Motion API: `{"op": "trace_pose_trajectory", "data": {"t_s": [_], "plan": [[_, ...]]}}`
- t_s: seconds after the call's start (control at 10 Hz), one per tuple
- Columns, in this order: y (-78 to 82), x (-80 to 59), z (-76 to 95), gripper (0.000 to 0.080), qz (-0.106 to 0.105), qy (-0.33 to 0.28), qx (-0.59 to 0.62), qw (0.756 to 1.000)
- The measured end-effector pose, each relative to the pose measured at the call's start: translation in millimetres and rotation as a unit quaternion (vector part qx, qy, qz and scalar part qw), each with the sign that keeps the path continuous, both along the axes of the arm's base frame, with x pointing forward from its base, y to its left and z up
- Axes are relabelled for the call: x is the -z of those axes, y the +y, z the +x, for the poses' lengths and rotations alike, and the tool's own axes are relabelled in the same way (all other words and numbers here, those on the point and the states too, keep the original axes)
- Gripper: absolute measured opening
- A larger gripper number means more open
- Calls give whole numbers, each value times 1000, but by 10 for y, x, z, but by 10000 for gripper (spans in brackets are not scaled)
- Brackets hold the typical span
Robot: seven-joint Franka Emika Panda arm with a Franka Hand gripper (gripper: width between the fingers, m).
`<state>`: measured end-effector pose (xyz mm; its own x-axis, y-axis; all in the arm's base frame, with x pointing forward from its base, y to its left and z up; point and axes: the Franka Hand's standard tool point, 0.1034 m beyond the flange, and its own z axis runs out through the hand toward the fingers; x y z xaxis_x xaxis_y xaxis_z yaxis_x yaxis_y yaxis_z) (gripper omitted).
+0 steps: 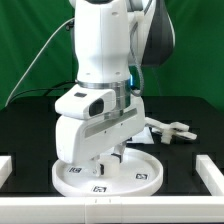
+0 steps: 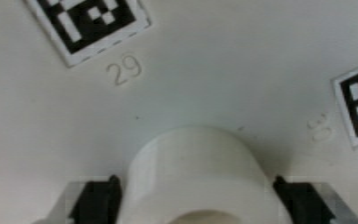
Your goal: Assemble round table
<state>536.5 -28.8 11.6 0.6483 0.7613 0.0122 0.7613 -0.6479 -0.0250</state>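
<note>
A: Short white plastic cylindrical post (image 2: pixel 197 170) located?
B: Held in the partly open gripper (image 2: pixel 197 205), long axis pointed straight down at the large round white rimmed disc (image 1: pixel 145 180) on the black desk (image 1: pixel 30 122).

Hanging down from above with the arm (image 1: pixel 105 40) nearly upright and the wrist (image 1: pixel 95 118) low, pointing straight down. Clamping the post (image 2: pixel 194 165) in the gripper (image 2: pixel 197 205), jaws partly apart, dark fingers (image 2: pixel 98 200) pressing one on each side of it, both showing in the wrist view.
</note>
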Motion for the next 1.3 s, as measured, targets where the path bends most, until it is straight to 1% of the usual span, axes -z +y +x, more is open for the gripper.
{"op": "trace_pose_trajectory", "data": {"t_s": [0.2,0.3,0.4,0.5,0.7,0.8,1.2,1.3], "plan": [[27,2,7,406,0,-1,3,1000],[179,2,63,406,3,-5,22,1000],[339,0,166,406,6,-11,29,999],[448,1,254,406,7,-16,34,999],[593,1,279,406,8,-13,50,999],[626,1,279,406,8,-12,51,999],[628,4,277,406,8,-12,51,999],[620,-3,280,594,8,-13,51,999]]}}
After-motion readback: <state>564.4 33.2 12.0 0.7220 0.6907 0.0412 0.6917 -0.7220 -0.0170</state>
